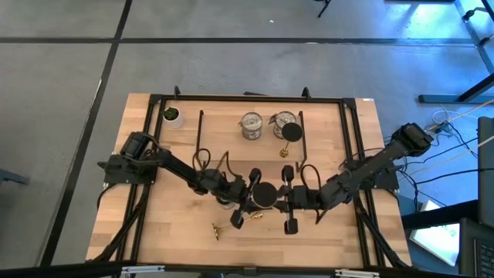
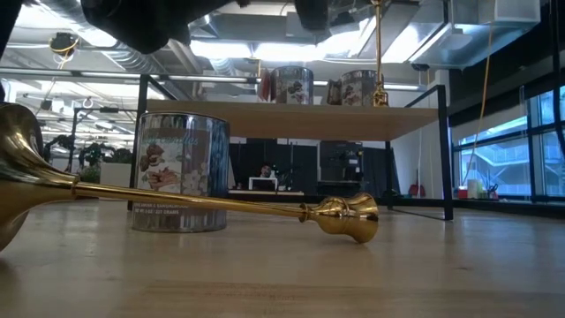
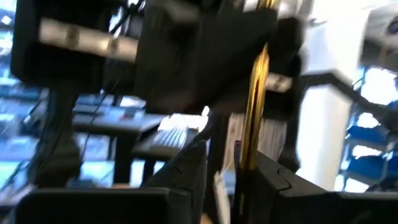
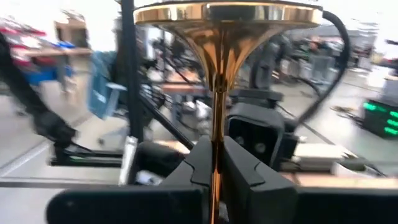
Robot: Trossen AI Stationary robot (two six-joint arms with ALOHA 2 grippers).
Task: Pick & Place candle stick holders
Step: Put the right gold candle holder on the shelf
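1. The right claw (image 4: 214, 165) sits over the middle of the wooden table (image 1: 340, 232), clamped tight on the slim stem of a brass candle stick holder (image 4: 217, 93), whose round disc end spreads out beyond the fingertips.
2. From above, that holder shows as a dark disc between the two claws, which face each other closely.
3. The left claw (image 3: 233, 171) meets the same brass stem from the other side; its fingers flank the stem with a narrow gap, and I cannot tell whether they grip it.
4. A second brass holder (image 2: 177, 199) lies flat on the table near the front edge.
5. A third brass holder (image 1: 291, 133) stands at the back on the black wire rack (image 1: 302, 127), beside two silvery round cups (image 1: 252, 126).
6. A third silvery cup (image 2: 180, 172) stands on the table behind the lying holder.
7. A small white pot with a green plant (image 1: 171, 116) sits at the table's back left corner.
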